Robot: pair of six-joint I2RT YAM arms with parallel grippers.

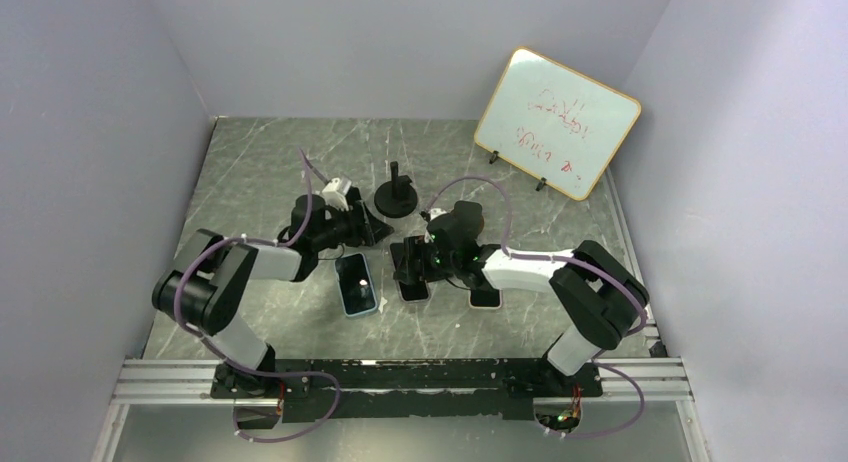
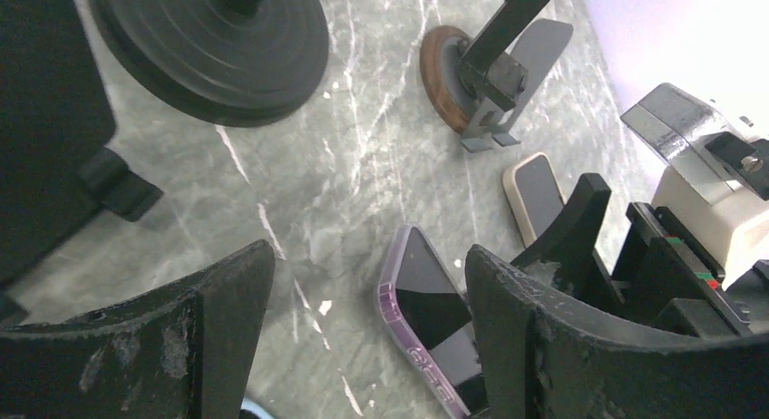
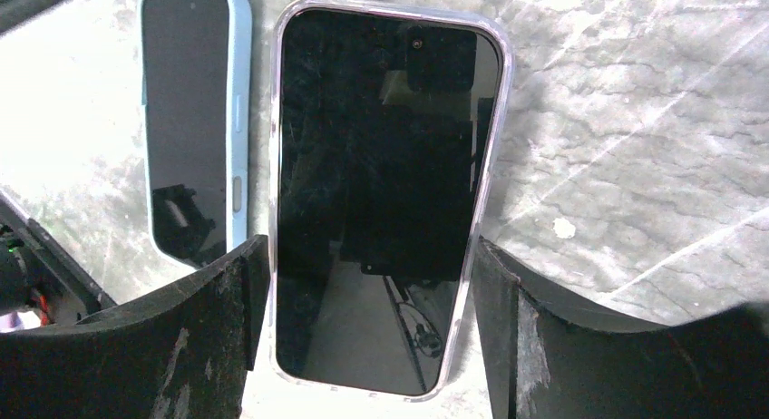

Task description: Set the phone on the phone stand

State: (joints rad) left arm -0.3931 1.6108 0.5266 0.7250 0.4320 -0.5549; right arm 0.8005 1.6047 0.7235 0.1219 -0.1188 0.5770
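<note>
A phone in a clear purple case (image 3: 381, 147) lies face up on the marble table; it also shows in the top view (image 1: 413, 287) and the left wrist view (image 2: 426, 301). My right gripper (image 3: 372, 260) is closed on its near end, with one finger beside each long edge. A black phone stand (image 1: 397, 194) with a round base (image 2: 218, 47) and an upright post stands behind the phones. My left gripper (image 1: 365, 230) is open and empty, hovering between the stand and the phones (image 2: 370, 256).
A blue-cased phone (image 1: 356, 284) lies just left of the purple one (image 3: 186, 111). A beige-cased phone (image 1: 486, 296) lies to the right (image 2: 535, 188). A second stand on a wooden disc (image 2: 449, 74) stands behind it. A whiteboard (image 1: 556, 122) leans at the back right.
</note>
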